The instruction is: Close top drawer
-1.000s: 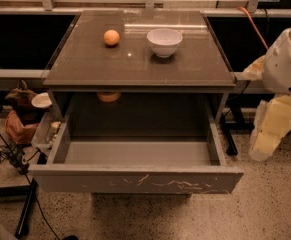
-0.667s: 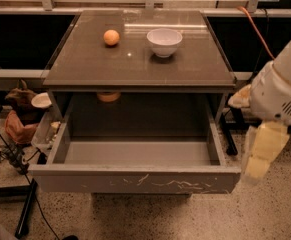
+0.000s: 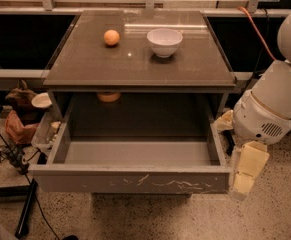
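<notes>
The top drawer (image 3: 130,182) is pulled fully out of the cabinet toward me. Its flat grey-brown front panel bears white scratch marks, and its grey box interior (image 3: 137,151) holds a round orange-brown object at the back left. My gripper (image 3: 246,176), with cream-coloured fingers, hangs down at the drawer's front right corner, just outside the front panel and next to its right end. The white arm housing (image 3: 271,106) sits above it on the right.
The cabinet top (image 3: 85,64) carries an orange (image 3: 111,37) and a white bowl (image 3: 164,41). Bags, a cup and cables (image 3: 25,114) crowd the floor at the left. A black stand leg (image 3: 26,211) lies at the lower left. Speckled floor lies in front.
The arm has swung down and toward the drawer front; the gripper moved from beside the drawer's right side to its front right corner. The drawer has not moved.
</notes>
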Controlling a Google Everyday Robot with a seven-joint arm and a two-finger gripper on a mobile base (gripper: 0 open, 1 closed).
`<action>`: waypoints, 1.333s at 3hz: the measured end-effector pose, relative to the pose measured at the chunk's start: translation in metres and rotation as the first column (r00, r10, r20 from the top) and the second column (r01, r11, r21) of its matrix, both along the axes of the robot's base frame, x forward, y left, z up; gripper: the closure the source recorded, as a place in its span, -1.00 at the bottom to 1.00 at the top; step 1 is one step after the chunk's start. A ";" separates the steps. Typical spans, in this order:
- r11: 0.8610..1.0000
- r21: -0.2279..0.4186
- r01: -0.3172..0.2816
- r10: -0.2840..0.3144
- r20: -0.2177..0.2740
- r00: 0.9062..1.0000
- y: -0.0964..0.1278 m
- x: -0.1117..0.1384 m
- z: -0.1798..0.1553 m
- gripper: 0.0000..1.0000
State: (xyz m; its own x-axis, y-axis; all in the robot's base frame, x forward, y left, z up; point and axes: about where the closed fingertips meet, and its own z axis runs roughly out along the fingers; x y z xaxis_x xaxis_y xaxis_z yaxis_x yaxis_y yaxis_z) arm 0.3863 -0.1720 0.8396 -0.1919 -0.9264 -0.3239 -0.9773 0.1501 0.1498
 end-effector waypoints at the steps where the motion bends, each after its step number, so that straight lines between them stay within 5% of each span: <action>1: 1.000 0.020 -0.008 0.009 -0.012 1.000 0.003 -0.004 -0.010 -1.00; 3: 0.988 0.125 -0.096 0.107 -0.090 0.990 0.042 -0.036 -0.065 -1.00; 4: 0.972 0.170 -0.160 0.185 -0.138 0.973 0.062 -0.030 -0.098 -1.00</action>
State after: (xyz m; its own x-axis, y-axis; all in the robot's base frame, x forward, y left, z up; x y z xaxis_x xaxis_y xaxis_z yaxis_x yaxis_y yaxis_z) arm 0.3568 -0.1105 0.7412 -0.0920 -0.8898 -0.4471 -0.9501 -0.0559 0.3068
